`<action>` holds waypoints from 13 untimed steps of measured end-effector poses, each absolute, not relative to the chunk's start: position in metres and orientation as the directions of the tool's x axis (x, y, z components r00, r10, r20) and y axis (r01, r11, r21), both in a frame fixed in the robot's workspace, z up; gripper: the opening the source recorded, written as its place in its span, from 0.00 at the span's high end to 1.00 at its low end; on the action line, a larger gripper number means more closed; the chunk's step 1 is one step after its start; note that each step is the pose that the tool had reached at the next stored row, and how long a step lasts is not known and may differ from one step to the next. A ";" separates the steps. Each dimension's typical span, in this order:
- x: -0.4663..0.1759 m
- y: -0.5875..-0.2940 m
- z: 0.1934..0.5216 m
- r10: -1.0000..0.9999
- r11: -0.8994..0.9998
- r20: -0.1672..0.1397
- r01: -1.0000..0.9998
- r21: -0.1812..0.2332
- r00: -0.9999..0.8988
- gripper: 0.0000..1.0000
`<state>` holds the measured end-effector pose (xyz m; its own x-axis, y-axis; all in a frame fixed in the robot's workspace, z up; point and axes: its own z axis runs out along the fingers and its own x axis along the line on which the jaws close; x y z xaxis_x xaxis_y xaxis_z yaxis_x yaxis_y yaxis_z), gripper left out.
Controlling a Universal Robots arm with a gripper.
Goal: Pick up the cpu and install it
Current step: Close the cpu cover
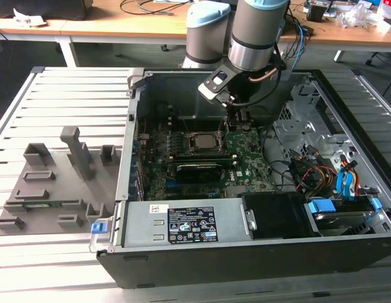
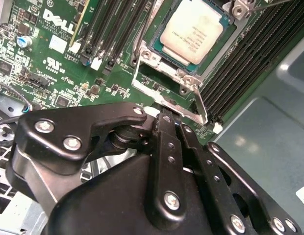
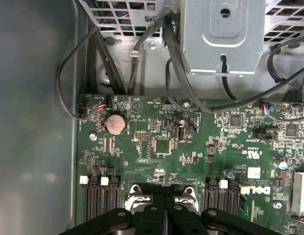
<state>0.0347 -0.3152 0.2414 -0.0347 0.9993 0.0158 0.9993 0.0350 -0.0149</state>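
One cpu (image 2: 197,30) noted, seated flat in its socket on the green motherboard (image 2: 59,73) inside the open computer case (image 1: 246,259). In the second wrist view it presents as a thin square chip with a light silver-grey metal top that carries faint dark print, and a narrow green border shows along its edges. A bright metal socket frame (image 2: 166,95) with screw posts runs round it, and dark memory slots (image 2: 250,63) lie along either side. In the exterior view the cpu (image 1: 205,140) reads as a pale square near the middle of the board, just to the exterior view's left of the arm's tool. The pincer (image 2: 172,120) hangs low over the board at the edge of the socket frame, close to the cpu but not over it. Its black fingers (image 2: 164,132) are brought together, with nothing seen between them. Whether the tips touch the frame cannot be told. In the first wrist view the pincer (image 3: 164,190) shows the same closed pair of fingers above the frame's two corner posts, with a round coin cell (image 3: 115,124) and black cables (image 3: 100,54) farther along the board. The case rests on a slatted table (image 1: 69,88), and a grey slotted tray (image 1: 57,183) lies beside it at the exterior view's left.
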 end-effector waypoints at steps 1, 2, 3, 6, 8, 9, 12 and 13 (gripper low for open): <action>0.034 -0.315 0.241 0.999 0.035 0.016 0.999 -0.015 -0.035 0.89; 0.033 -0.315 0.241 0.999 0.035 0.016 0.999 -0.015 -0.035 0.89; 0.032 -0.315 0.241 0.999 0.035 0.016 0.999 -0.015 -0.035 0.89; 0.028 -0.315 0.241 0.999 0.035 0.016 0.999 -0.015 -0.035 0.89; 0.026 -0.315 0.241 0.999 0.035 0.016 0.999 -0.015 -0.035 0.89; 0.025 -0.315 0.240 0.999 0.035 0.016 0.999 -0.015 -0.035 0.89; 0.022 -0.315 0.240 0.999 0.035 0.016 0.999 -0.015 -0.035 0.89; 0.021 -0.315 0.240 0.999 0.035 0.016 0.999 -0.015 -0.035 0.89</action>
<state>0.0205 -0.3152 0.2401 -0.0348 0.9993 0.0157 0.9993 0.0350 -0.0149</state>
